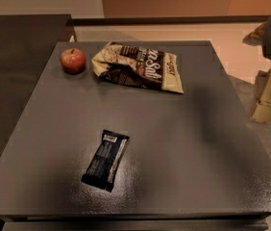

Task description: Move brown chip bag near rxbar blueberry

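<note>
The brown chip bag lies flat at the far middle of the dark grey table, crinkled, with cream ends and white script lettering. The rxbar blueberry, a small dark navy wrapper with a pale label at its far end, lies near the front of the table, left of centre and well apart from the bag. My gripper hangs off the table's right edge, level with the bag's row but far to its right, touching neither item.
A red apple sits just left of the bag at the far left of the table. A second dark surface adjoins on the left. Pale floor lies beyond the far and right edges.
</note>
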Controlling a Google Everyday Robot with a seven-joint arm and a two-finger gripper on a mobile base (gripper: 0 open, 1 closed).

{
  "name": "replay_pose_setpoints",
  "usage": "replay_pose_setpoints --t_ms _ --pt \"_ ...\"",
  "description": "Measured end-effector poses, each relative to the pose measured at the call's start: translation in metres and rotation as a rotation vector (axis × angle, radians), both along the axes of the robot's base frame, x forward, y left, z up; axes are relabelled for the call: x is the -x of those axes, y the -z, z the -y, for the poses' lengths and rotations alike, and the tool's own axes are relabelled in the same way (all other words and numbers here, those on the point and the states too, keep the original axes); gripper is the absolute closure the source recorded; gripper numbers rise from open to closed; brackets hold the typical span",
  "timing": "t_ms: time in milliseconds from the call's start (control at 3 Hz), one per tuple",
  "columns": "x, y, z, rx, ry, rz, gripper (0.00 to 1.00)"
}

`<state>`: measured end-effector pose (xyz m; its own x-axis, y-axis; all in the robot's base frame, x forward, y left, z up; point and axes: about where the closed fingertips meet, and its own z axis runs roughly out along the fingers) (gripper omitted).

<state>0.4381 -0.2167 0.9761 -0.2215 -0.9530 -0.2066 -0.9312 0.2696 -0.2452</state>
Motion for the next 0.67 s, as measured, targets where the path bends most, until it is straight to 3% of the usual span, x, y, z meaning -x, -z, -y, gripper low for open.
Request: replay_pose_setpoints --t_ms 667 --pt "-0.007 0.0008 -0.0052 -0.014 0.002 0.011 0.0"
